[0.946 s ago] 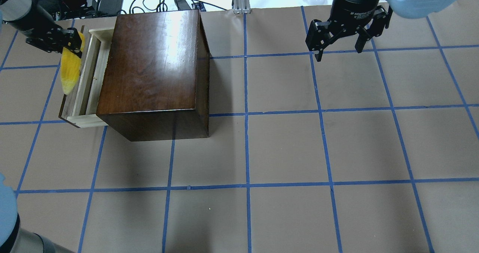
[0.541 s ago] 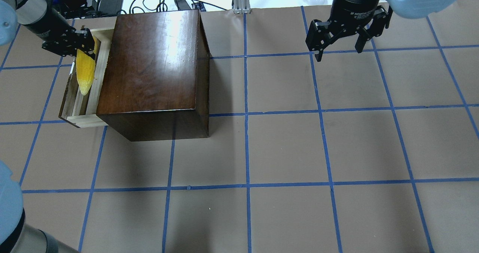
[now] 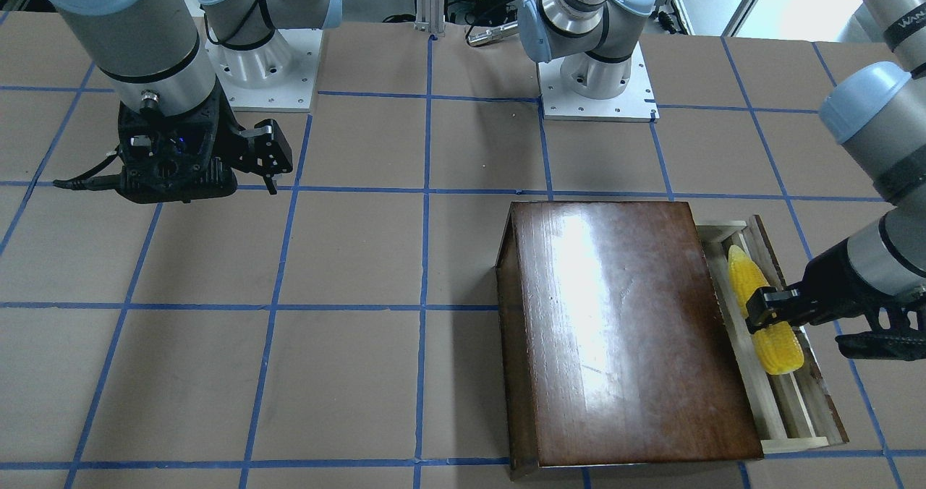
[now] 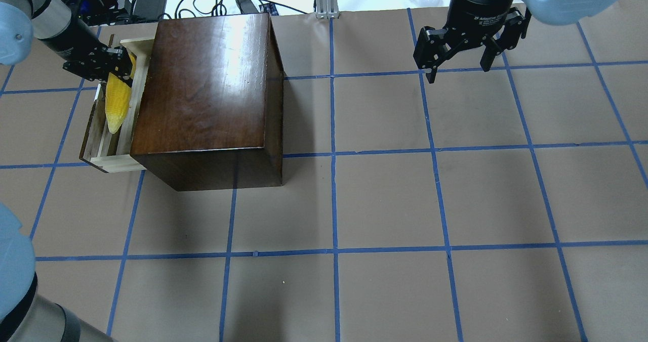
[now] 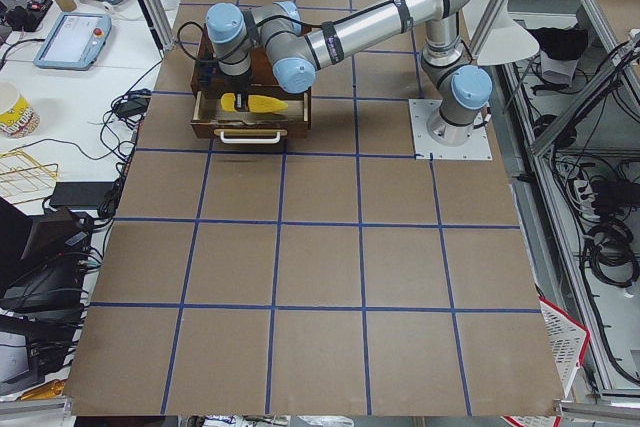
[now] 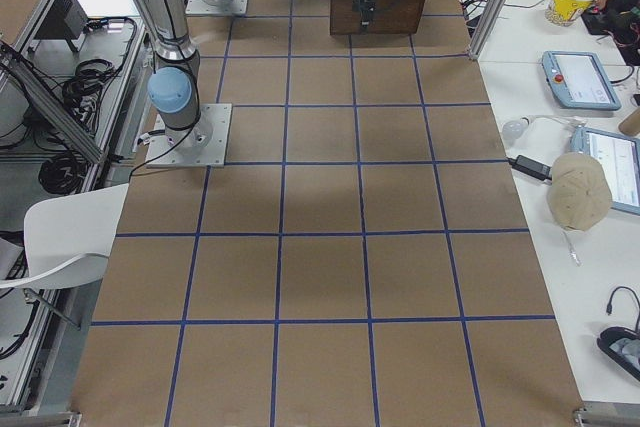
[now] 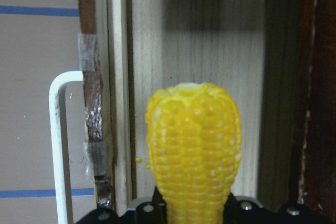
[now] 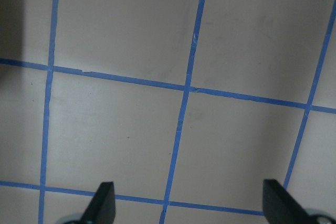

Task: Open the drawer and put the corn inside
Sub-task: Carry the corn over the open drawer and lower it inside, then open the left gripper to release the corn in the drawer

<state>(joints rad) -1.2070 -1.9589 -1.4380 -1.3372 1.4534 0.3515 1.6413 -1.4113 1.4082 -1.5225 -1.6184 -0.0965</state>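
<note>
Left gripper (image 4: 115,68), one: was clamped across the single corn (image 4: 116,107), which hung lengthwise over the one open drawer (image 4: 109,162) of one dark-brown box (image 4: 202,94), pointed tip toward the robot. Contact with the drawer floor could not be told. Right gripper (image 4: 458,73), one: jaws stood wide, holding nothing, above the surface (image 4: 385,200), well apart from the box.

The box (image 4: 202,94) is walling off one long side of the drawer (image 4: 109,162), and the corn (image 4: 117,104) is filling most of its channel, leaving room beyond both ends.
</note>
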